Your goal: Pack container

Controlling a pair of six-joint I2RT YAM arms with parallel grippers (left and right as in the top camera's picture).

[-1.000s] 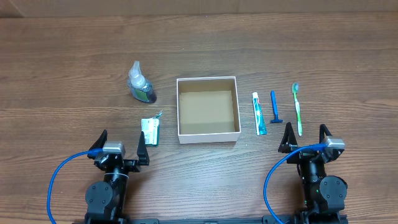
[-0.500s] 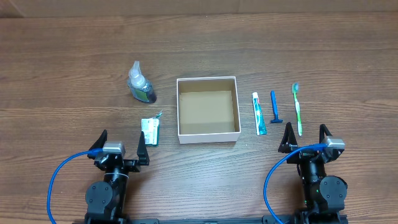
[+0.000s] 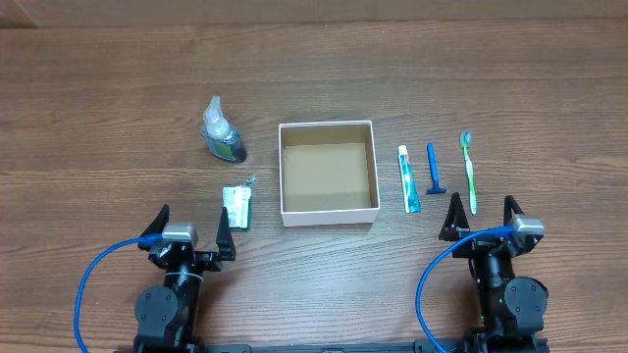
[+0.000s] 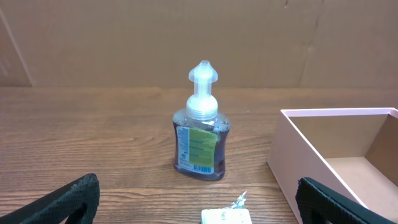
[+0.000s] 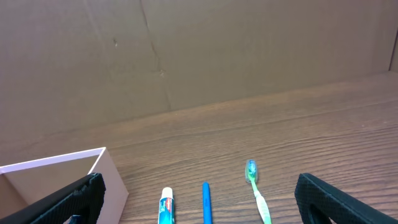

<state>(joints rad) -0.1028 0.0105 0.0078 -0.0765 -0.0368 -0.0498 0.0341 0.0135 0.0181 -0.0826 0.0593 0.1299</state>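
Note:
The container (image 3: pixel 328 209), a square shallow box with white walls and a brown floor, stands empty mid-table; it also shows in the left wrist view (image 4: pixel 298 146) and the right wrist view (image 5: pixel 109 171). Left of it stand a clear pump bottle (image 3: pixel 222 133) (image 4: pixel 200 134) and a small white-and-green packet (image 3: pixel 235 207) (image 4: pixel 226 217). Right of it lie a toothpaste tube (image 3: pixel 408 179) (image 5: pixel 165 208), a blue razor (image 3: pixel 433 169) (image 5: pixel 206 202) and a green toothbrush (image 3: pixel 469 173) (image 5: pixel 257 190). My left gripper (image 3: pixel 190 231) (image 4: pixel 196 202) is open and empty near the packet. My right gripper (image 3: pixel 482 218) (image 5: pixel 199 199) is open and empty near the toothbrush's handle end.
A brown cardboard wall (image 4: pixel 186 37) backs the far edge of the wooden table (image 3: pixel 118 118). Blue cables (image 3: pixel 93 279) loop beside both arm bases at the front edge.

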